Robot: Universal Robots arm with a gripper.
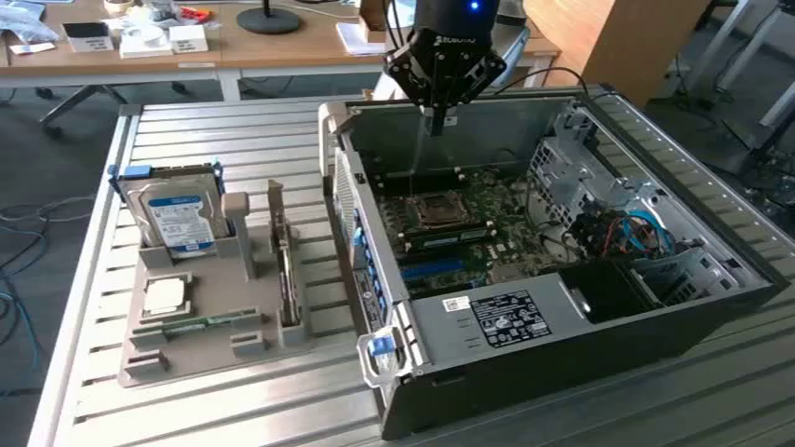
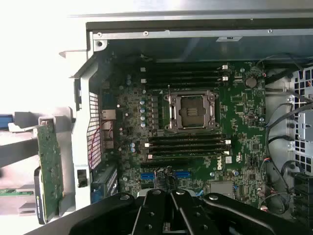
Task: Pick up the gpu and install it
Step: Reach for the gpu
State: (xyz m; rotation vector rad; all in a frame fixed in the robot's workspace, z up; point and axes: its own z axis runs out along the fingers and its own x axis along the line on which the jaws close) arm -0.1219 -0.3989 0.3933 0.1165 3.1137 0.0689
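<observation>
The gpu (image 1: 286, 272), a thin green card, stands on its edge in a slot of the grey holder (image 1: 199, 354) on the exterior view's left. In the wrist view the gpu (image 2: 50, 166) shows as a green board beside the case wall. My gripper (image 1: 437, 121) hangs over the far end of the open computer case (image 1: 695, 279), above the motherboard (image 1: 478, 200) and well away from the gpu. Its fingers are shut together with nothing between them. The gripper (image 2: 169, 201) looks down on the empty processor socket (image 2: 190, 110).
The holder also carries a silver hard drive (image 1: 181, 219) with a blue-white label, a square chip (image 1: 166, 296) and a narrow memory stick (image 1: 205, 323). Cables (image 1: 634, 237) and a drive cage fill the case's right side. A desk (image 1: 236, 51) with clutter stands behind the slatted table.
</observation>
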